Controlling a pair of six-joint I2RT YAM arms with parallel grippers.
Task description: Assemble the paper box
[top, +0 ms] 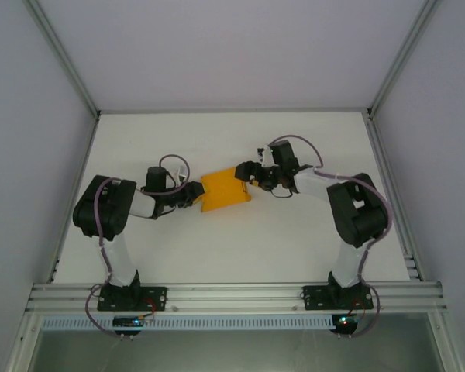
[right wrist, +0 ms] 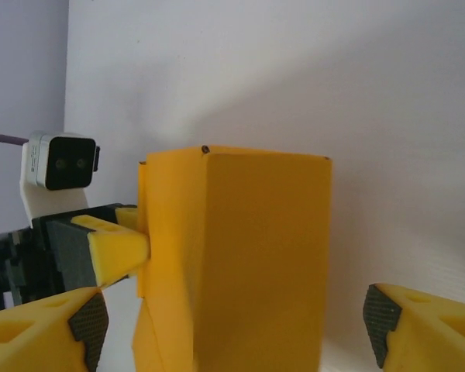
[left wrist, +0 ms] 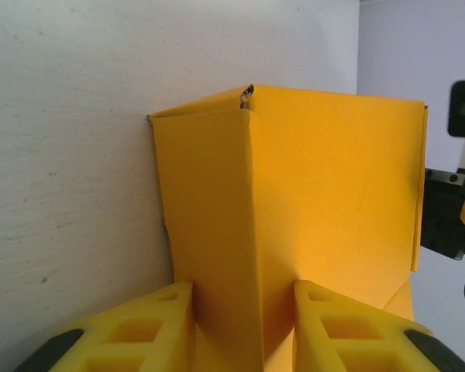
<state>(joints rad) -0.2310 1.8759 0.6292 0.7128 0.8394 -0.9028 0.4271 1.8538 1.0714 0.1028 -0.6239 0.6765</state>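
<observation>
**One paper box between two end effectors**

One paper box [top: 225, 189], made of plain orange-yellow card, is lying near the middle of the white desk [top: 294, 240]. It is sitting directly between the two end effectors. It is the single container here. It is already showing a box form with folded walls and sharp edges. Its inside is not showing, so I cannot tell whether anything is in it. At one upper corner, in the left wrist view, two edges are meeting with a small gap.

The left end effector [top: 194, 195] is facing the box from the left side and is gripping it. Its two yellow fingers [left wrist: 151, 325] are pressing on both sides of a folded wall, at a narrow width. In the right wrist view one of these fingers is touching the side of the box, and a small white camera [right wrist: 59, 162] is sitting above it.

The right end effector [top: 250, 175] is facing the box from the right side. Its two fingers [right wrist: 422, 325] are standing wide apart and the box is rising between them. Some free space is showing on each side, so it is not clamping anything.

Counting: one box, two end effectors, two fingers on each.
</observation>
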